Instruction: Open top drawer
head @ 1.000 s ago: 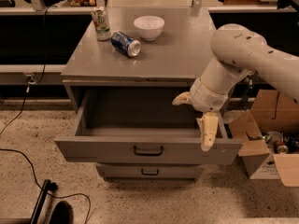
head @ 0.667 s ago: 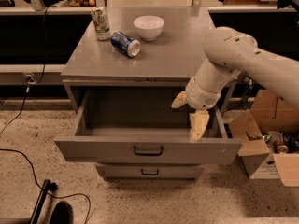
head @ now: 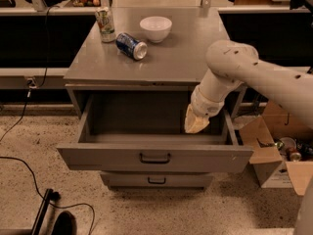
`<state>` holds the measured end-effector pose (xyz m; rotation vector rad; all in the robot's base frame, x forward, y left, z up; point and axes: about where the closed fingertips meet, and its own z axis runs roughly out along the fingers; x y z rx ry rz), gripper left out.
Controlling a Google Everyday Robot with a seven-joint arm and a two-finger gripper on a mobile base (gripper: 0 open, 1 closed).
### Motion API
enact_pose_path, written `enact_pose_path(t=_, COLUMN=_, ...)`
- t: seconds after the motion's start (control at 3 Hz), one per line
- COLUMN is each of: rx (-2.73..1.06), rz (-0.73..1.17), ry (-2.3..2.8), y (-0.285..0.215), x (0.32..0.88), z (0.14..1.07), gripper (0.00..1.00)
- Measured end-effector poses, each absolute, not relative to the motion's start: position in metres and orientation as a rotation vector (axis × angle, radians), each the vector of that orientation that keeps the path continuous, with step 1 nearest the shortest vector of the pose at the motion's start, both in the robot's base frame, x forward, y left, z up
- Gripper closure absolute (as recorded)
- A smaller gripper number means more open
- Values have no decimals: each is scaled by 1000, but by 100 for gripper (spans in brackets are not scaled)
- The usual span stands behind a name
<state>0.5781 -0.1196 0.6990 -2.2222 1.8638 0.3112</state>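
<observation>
While in top drawer (head: 107, 156), pincer (head: 194, 126); speckled flr (head: 161, 210)

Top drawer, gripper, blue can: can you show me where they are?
top drawer (head: 155, 157): camera view, on its dark pull handle.
gripper (head: 194, 125): camera view, on its pale tip, down in the drawer's right side.
blue can (head: 131, 45): camera view, middle of its blue side.

A lab: cables (head: 22, 164) on floor (head: 205, 212), cardboard boxes (head: 266, 155), pincer (head: 195, 125) inside top drawer (head: 98, 156)
</observation>
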Motion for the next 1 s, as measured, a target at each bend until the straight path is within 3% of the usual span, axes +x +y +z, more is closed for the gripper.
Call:
enact_pose_path(t=0.33, rx=-2180, rz=290, ry=1905, y=-122, x=582, z=687, gripper=96)
enact_pose_path(t=1.0, rx=-2061, rz=348, ry=1990, y=-123, x=574, z=641, gripper=100)
